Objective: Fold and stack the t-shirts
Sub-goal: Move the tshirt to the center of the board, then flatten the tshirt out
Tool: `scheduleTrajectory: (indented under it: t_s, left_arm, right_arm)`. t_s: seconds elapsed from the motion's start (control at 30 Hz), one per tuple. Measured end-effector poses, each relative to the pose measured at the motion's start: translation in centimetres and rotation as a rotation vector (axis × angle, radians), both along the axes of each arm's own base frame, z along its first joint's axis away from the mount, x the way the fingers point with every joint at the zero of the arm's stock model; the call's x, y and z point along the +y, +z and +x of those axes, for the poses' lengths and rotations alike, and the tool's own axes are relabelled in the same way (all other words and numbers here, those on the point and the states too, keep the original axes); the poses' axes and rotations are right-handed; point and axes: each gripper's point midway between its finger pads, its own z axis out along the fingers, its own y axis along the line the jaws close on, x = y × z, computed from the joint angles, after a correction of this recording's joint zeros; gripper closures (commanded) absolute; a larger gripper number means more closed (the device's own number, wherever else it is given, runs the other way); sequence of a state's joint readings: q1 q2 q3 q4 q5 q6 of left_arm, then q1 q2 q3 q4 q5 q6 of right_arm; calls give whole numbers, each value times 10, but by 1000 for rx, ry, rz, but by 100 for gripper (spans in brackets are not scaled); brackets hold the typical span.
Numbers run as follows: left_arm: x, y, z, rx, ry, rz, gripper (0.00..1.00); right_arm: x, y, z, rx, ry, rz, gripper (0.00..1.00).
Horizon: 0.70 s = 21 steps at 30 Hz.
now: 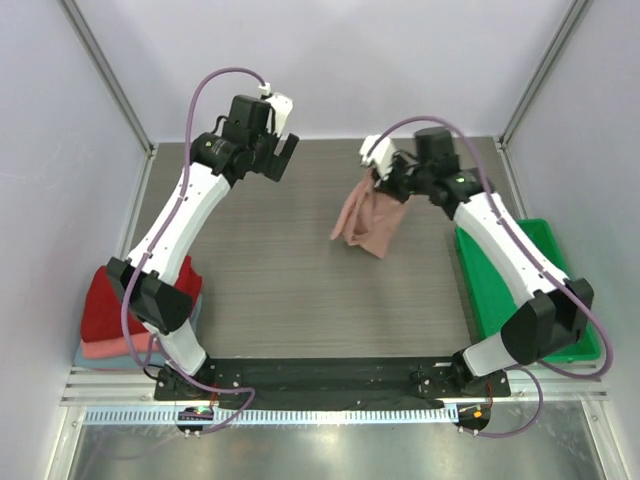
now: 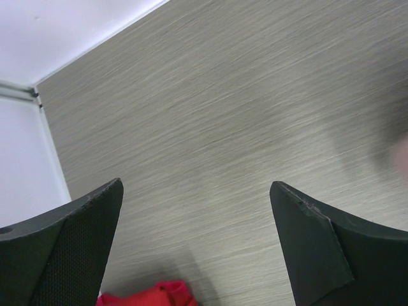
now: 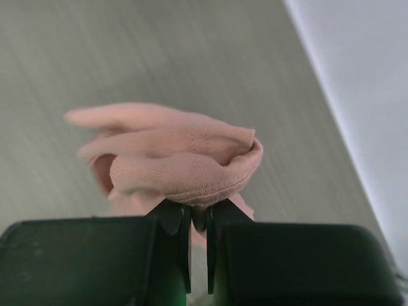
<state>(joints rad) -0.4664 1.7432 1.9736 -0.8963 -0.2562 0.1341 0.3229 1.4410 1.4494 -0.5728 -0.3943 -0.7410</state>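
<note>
Grey wood-grain table (image 1: 300, 270), pale walls on three sides. Notes for you, top view as the clock face:

- Your right gripper (image 1: 384, 176) sits at about 1 o'clock from table centre. Its jaws are clamped on a bunched fold of the dusty-pink t-shirt (image 1: 365, 222). The right wrist view shows the cloth pinched between the fingertips (image 3: 199, 213).
- That shirt hangs crumpled below the gripper. You cannot tell whether its lower edge touches the table.
- Your left gripper (image 1: 281, 152) is at about 11 o'clock, jaws spread wide with nothing between them.
- The folded stack is at 8 o'clock, at the table's left edge: dark red tee (image 1: 105, 300) on top, salmon-pink tee (image 1: 105, 348) under it, light-blue tee (image 1: 82, 360) at the bottom.
- The green tray (image 1: 520, 290) is at 4 o'clock, partly under your right arm.
</note>
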Motion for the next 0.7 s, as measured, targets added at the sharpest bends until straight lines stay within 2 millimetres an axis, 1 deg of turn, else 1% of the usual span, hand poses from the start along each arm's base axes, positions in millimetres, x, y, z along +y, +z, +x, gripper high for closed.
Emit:
scheduleTrajectory:
  t_s: [0.03, 0.07, 0.1, 0.13, 0.17, 0.23, 0.3, 0.37, 0.43, 0.47, 0.5, 0.57, 0.6, 0.7]
  left_arm:
    - [4, 0, -3, -2, 9, 7, 2]
    - [6, 0, -5, -3, 15, 14, 1]
    - [9, 1, -7, -5, 21, 20, 1]
    - [13, 2, -10, -10, 29, 28, 0]
    - [16, 2, -12, -12, 35, 32, 1]
    - [22, 2, -16, -13, 49, 40, 0]
    - [28, 2, -18, -14, 61, 42, 1]
    - [38, 3, -19, -13, 83, 43, 1]
    - [49, 4, -18, -15, 108, 40, 1]
    - [56, 5, -17, -17, 125, 37, 1]
    - [62, 6, -16, -19, 140, 34, 1]
    - [72, 7, -15, -21, 163, 32, 1]
    - [77, 8, -15, -21, 174, 31, 1]
    - [86, 9, -14, -21, 194, 25, 1]
  right_arm:
    - [13, -11, -4, 28, 34, -13, 88]
    - [28, -20, -10, 51, 77, -28, 75]
    - [38, -26, -15, 63, 105, -37, 60]
    - [49, -29, -20, 69, 135, -42, 41]
    - [59, -30, -24, 66, 158, -43, 39]
    - [68, -25, -23, 40, 163, -33, 39]
    - [68, -23, -16, 38, 111, -9, 39]
    - [64, -22, -7, 59, 26, 33, 40]
    - [63, -27, -4, 93, -31, 85, 43]
    - [63, -33, -7, 125, -53, 108, 45]
    - [63, -42, -11, 166, -69, 129, 49]
    - [68, -63, -25, 280, -82, 173, 52]
    - [72, -75, -32, 345, -84, 195, 57]
    - [92, -108, -53, 533, -65, 237, 62]
